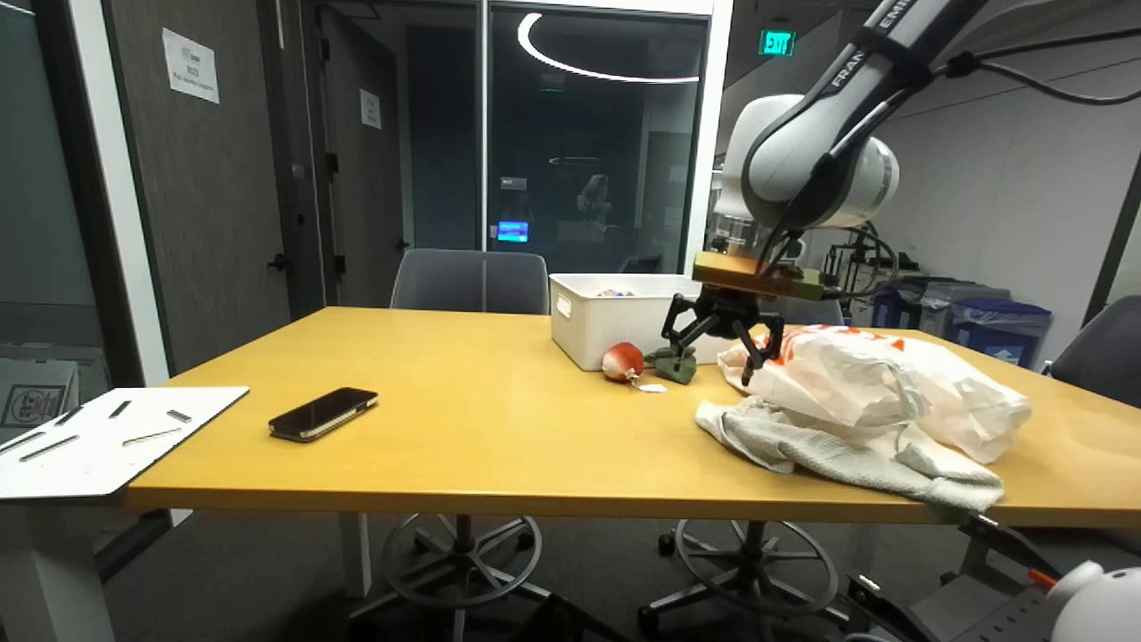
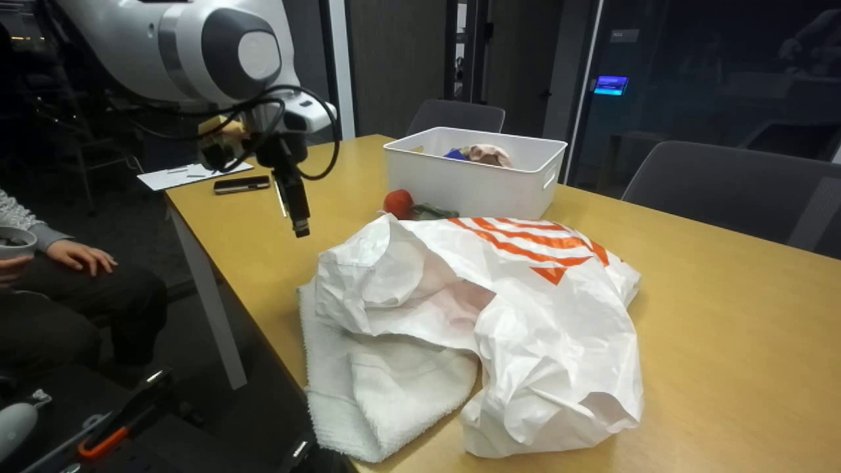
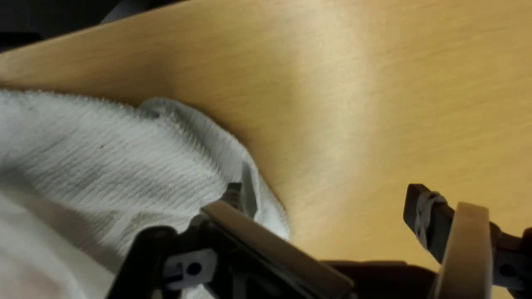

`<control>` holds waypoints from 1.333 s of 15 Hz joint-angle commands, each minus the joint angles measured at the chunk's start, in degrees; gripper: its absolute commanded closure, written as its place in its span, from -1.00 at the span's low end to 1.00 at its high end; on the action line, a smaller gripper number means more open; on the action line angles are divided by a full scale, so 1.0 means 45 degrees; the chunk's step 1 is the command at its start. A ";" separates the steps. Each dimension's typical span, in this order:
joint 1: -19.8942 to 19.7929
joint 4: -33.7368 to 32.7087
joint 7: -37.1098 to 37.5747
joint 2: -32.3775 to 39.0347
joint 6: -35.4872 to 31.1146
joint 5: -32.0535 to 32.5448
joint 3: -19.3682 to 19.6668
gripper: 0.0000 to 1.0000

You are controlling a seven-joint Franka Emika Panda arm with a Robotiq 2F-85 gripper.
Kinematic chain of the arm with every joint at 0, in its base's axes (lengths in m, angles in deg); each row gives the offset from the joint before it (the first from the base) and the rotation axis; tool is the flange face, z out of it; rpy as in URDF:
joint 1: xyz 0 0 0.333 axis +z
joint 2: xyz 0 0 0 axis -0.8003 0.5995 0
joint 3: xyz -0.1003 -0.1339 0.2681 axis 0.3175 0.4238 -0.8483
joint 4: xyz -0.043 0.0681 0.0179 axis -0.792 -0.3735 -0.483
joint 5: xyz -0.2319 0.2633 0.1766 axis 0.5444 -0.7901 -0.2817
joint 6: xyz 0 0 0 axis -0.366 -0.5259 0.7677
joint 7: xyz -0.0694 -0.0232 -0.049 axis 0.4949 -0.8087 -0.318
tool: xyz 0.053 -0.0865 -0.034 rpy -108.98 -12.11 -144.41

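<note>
The pincer (image 3: 326, 195) stands wide, and nothing is between its two fingers. It hangs in the air over the counter (image 1: 481, 419); in the wrist view, one finger appears above the edge of the towel (image 3: 124, 162), while the other finger is above the counter's surface. In an exterior view a gap can be seen between the fingertips (image 2: 301, 229) and the towel, so it seems that they do not touch.

The towel lies on the counter close to its border, and the white bag (image 2: 552, 315), which has orange stripes, covers a part of it. Neither of the two is gripped or lifted, so one may judge that the handling of them is not yet begun, or that it is between two moves; the pictures do not decide which.

Some things are already inside the white box (image 2: 470, 185), a pinkish thing (image 2: 490, 156) and a blue thing (image 2: 455, 155) among them. A round red thing (image 1: 623, 362) and a green thing (image 1: 675, 365) lie outside it, just beside its wall. The phone (image 1: 324, 414) lies well apart from all these, and it also is free of the pincer
</note>
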 commanded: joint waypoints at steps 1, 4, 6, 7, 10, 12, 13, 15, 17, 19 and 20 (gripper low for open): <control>-0.0199 -0.0756 -0.3355 0.1109 0.1202 -0.2379 -0.0113 -1.00; -0.0284 -0.1123 -0.3463 0.1519 0.2340 -0.0913 0.0487 -1.00; -0.0335 -0.1445 -0.3210 0.1712 0.2823 0.0222 0.0927 -1.00; -0.0408 -0.1580 -0.3302 0.1817 0.2939 0.0495 0.1092 -1.00; -0.0693 -0.1858 -0.4362 0.2214 0.2695 -0.0165 0.1190 -1.00; -0.0861 -0.2044 -0.4919 0.2474 0.2638 -0.0561 0.1217 -1.00; -0.0971 -0.2139 -0.5390 0.2581 0.2562 -0.0942 0.1166 -1.00; -0.1163 -0.2485 -0.6224 0.2894 0.2713 -0.1679 0.1124 -1.00; -0.1320 -0.2892 -0.6827 0.3242 0.2967 -0.2307 0.1118 -1.00; -0.1394 -0.3191 -0.7219 0.3516 0.3066 -0.2603 0.1135 -1.00; -0.1443 -0.3309 -0.7378 0.3629 0.3094 -0.2734 0.1137 -1.00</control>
